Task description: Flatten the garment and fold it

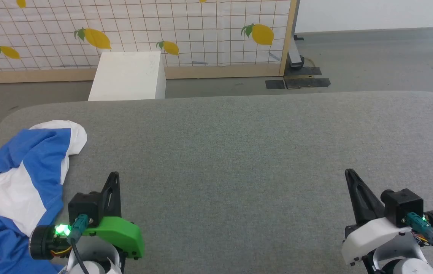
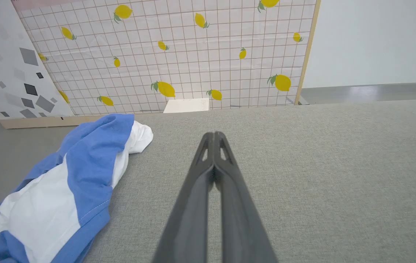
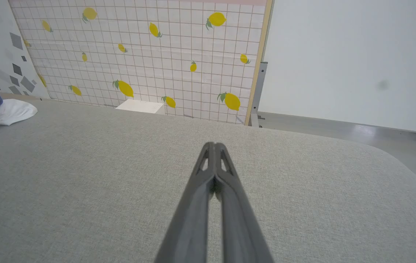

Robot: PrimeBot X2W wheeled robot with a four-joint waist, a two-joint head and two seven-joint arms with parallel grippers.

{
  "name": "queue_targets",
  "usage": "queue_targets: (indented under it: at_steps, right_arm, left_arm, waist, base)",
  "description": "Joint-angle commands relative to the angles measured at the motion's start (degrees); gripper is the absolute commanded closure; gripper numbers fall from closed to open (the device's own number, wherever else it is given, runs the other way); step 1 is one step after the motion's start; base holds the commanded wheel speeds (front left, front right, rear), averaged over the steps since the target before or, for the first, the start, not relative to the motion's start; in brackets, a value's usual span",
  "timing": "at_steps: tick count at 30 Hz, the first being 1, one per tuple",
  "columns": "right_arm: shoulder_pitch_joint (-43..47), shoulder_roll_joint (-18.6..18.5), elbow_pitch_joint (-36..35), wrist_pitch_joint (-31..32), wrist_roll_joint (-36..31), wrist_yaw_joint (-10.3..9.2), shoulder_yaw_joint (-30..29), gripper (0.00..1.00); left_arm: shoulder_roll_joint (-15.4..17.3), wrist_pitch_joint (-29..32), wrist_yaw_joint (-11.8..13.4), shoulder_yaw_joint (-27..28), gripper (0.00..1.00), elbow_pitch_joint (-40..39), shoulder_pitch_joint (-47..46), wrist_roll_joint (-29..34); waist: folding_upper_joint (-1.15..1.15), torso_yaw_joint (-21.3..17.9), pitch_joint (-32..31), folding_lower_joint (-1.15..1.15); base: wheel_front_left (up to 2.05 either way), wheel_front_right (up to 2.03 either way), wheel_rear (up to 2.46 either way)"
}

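Head view: the shirt is lying crumpled at the left end of the grey table, blue and white all bunched together, with some of it running off the bottom-left of the picture. Left gripper is just beside it on the right, not touching, fingers pressed fully together with nothing in them. Right gripper is way over on the other side, well apart from the shirt, also closed tight and empty. Both are over bare table. Behind the table there's a white box on the floor in front of a lemon-print screen.
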Motion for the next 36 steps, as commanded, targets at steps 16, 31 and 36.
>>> queue_targets:
  at_steps: [16,31,36]
  right_arm:
    - [-0.2,0.0,0.3,-0.9,0.4,0.00,-0.4,0.00]
    - [-0.4,0.0,0.5,-2.5,1.2,-0.01,-1.0,0.00]
    - [-0.5,0.0,0.6,-3.0,1.2,-0.01,-1.0,0.00]
  left_arm:
    - [0.0,-1.1,0.5,-0.8,0.00,0.9,-0.5,-1.1]
    - [0.3,-2.9,1.7,-1.1,0.00,2.0,-1.1,-2.6]
    - [0.4,-3.5,2.3,-0.9,0.00,2.1,-0.9,-3.1]
  waist:
    - [0.00,0.6,0.0,0.00]
    - [0.00,5.5,0.1,0.00]
    - [0.00,7.8,0.0,0.00]
  base:
    - [0.00,0.00,0.00]
    - [0.00,0.00,0.00]
    - [0.00,0.00,0.00]
